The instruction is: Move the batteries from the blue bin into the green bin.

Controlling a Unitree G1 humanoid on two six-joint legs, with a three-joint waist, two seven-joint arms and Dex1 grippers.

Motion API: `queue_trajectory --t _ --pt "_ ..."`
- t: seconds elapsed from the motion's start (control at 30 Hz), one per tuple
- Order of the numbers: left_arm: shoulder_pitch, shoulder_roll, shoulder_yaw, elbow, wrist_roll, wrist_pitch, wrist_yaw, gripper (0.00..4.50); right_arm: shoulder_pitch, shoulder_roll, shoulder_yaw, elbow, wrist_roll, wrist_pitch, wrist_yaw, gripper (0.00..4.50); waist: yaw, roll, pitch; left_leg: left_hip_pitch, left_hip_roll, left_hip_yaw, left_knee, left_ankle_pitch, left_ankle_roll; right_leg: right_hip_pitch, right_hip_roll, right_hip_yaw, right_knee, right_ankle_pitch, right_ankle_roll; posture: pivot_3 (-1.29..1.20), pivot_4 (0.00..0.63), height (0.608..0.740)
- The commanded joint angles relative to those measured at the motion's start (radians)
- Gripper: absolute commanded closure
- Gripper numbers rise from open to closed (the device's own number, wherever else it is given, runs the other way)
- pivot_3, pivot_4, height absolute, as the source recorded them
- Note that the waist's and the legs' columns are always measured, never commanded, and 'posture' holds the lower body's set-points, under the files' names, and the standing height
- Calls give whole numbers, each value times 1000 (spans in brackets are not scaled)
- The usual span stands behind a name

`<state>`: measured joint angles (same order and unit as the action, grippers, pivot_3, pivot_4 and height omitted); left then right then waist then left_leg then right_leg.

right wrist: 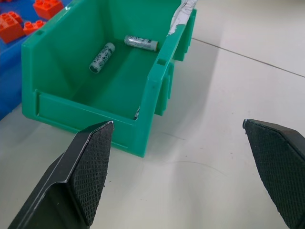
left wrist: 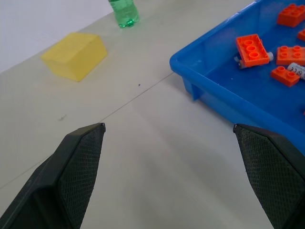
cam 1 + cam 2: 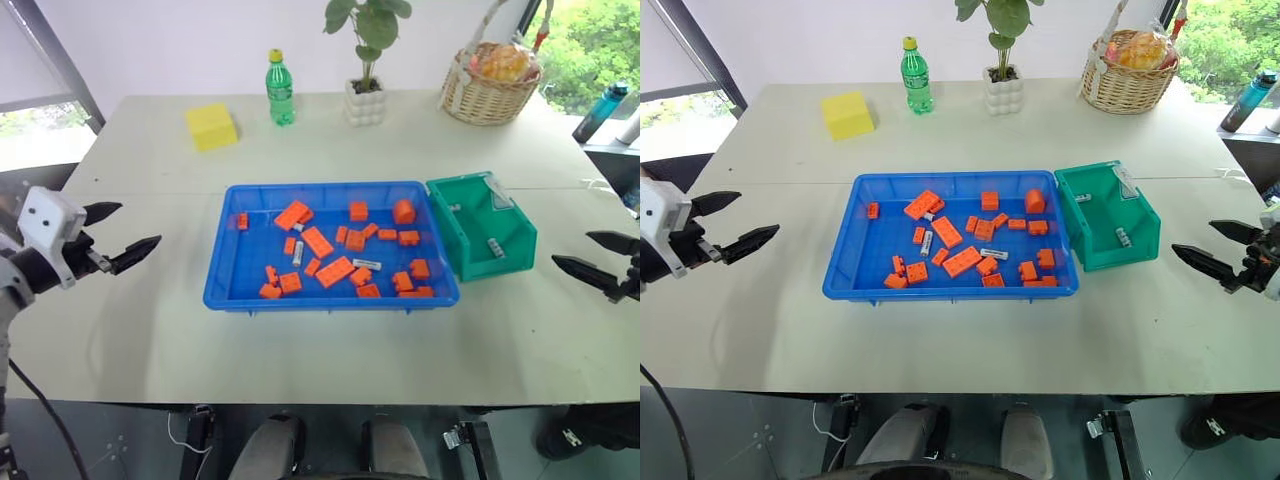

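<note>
The left gripper (image 3: 120, 232) held its fingers wide beside the blue bin (image 3: 222, 270). The right gripper (image 1: 178, 174) (fingers wide too) faced the green bin (image 1: 157, 81), batteries (image 1: 102, 57) inside.

The left gripper (image 3: 120, 232), at the left edge of the frame, has two black fingers that narrow to sharp tips, fixed on a white boxy housing with two small dark dots. A black cable hangs under it. The right gripper (image 3: 597, 258), at the right edge, has the same black pointed fingers. In the wrist views the finger pads (image 2: 81, 167) have a fine cross-hatched texture.
</note>
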<state>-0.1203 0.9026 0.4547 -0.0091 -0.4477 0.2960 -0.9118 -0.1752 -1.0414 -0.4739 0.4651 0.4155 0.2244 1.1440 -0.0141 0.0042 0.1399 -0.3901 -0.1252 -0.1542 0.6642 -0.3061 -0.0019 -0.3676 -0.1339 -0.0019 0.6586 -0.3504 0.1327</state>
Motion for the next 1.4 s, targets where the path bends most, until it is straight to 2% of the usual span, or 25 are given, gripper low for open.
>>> queue_trajectory --t 0.03,0.33,0.5,0.63,0.77,0.9,1.03,1.13,1.27,1.4 --pt "-10 4 45 -39 -7 -5 31 0 -27 -7 -8 22 -10 -45 -8 33 1 0 0 0 0 0 0 0 0 0 0 0 0 0 0 0 150 737" --pt "-28 9 22 -55 -18 27 45 0 -56 -2 -5 79 -23 -81 -19 33 -3 0 0 0 0 3 0 0 0 -2 0 0 2 0 0 0 150 737" --pt "-22 0 13 -72 -21 38 42 0 -69 -6 -3 48 -13 -52 -18 33 -4 0 0 0 1 4 0 0 0 -3 0 1 3 0 0 0 150 737" --pt "-28 -7 8 -82 -40 52 33 0 -80 -4 -3 -39 22 17 -12 33 -3 0 0 0 1 5 0 0 0 -4 0 1 4 0 0 0 150 737" --pt "-47 -7 -3 -111 -82 92 16 0 -161 19 41 -206 96 162 -35 33 -5 0 0 0 1 5 0 0 0 -5 0 2 4 0 0 0 150 737" --pt "-46 -6 -41 -156 -102 122 -14 0 -320 105 181 -376 134 255 -60 33 -11 1 0 0 3 7 0 0 0 -5 0 2 4 0 0 0 150 737" --pt "-51 -9 -59 -183 -114 134 -23 0 -470 243 368 -438 23 225 -153 33 -9 0 0 -1 3 8 0 0 0 -6 0 2 5 0 0 0 150 737" --pt "-47 -10 -60 -211 -135 152 -27 0 -530 388 507 -444 -103 139 -248 33 -8 0 0 -1 3 7 0 0 0 -7 0 2 6 0 0 0 150 737" --pt "-32 -7 -54 -249 -157 176 -27 0 -533 539 623 -445 -212 19 -319 33 -6 0 0 -2 2 7 1 0 0 -8 0 2 8 0 0 0 150 737" --pt "-1 5 -36 -292 -179 199 -41 0 -576 623 801 -265 -461 -285 -398 33 -10 0 0 -2 1 7 1 0 0 -9 0 1 8 0 0 0 150 737"
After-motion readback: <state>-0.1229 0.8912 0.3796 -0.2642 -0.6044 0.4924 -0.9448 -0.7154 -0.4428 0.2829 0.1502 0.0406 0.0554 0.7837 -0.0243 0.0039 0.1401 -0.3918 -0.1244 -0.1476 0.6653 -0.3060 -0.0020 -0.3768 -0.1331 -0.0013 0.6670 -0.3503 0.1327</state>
